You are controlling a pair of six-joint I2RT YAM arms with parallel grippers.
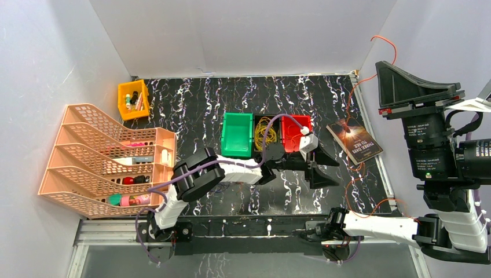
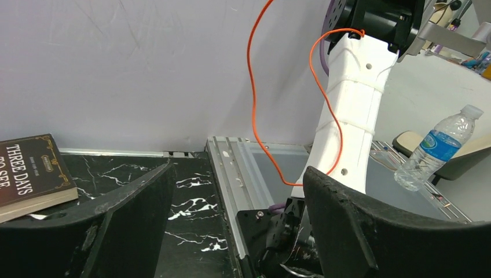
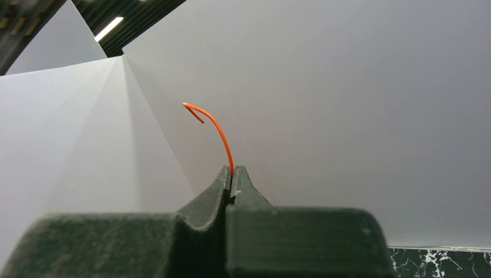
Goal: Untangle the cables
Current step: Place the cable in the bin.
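Right tool [image 3: 233, 172] tight on tip of orange cable [image 3: 226, 142]

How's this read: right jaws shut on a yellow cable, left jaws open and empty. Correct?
Not quite: the colour is wrong. The cable pinched in the shut right jaws is orange-red, not yellow, as the right wrist view shows. The rest stands: the left jaws are open and empty.
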